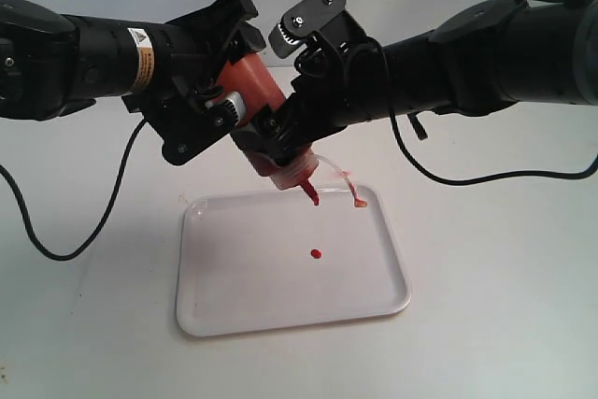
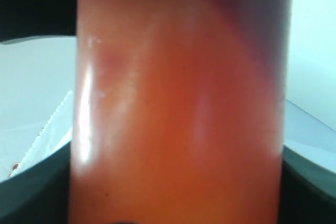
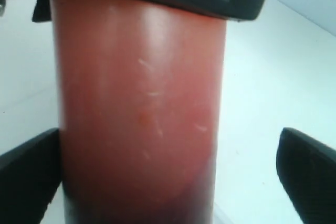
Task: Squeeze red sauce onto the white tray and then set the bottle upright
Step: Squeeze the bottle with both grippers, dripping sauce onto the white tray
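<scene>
L gripper [image 1: 232,81] clamps the bottle [image 1: 260,77] mid-body. It's tilted, nozzle down over the far edge of the white tray [image 1: 252,277]. R gripper [image 1: 280,133] sits nearer the cap, jaws spread: one finger at the plastic, other clear. Small drop of red sauce [image 1: 317,253] mid-tray, sauce-stained cap hanging by far rim.

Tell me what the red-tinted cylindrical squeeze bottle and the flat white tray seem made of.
Red-tinted cylindrical squeeze bottle: likely translucent plastic, smooth, glossy; light streaks and fine scuffs show. Flat white tray: probably rigid plastic, semi-gloss; moulded rounded rim.
</scene>
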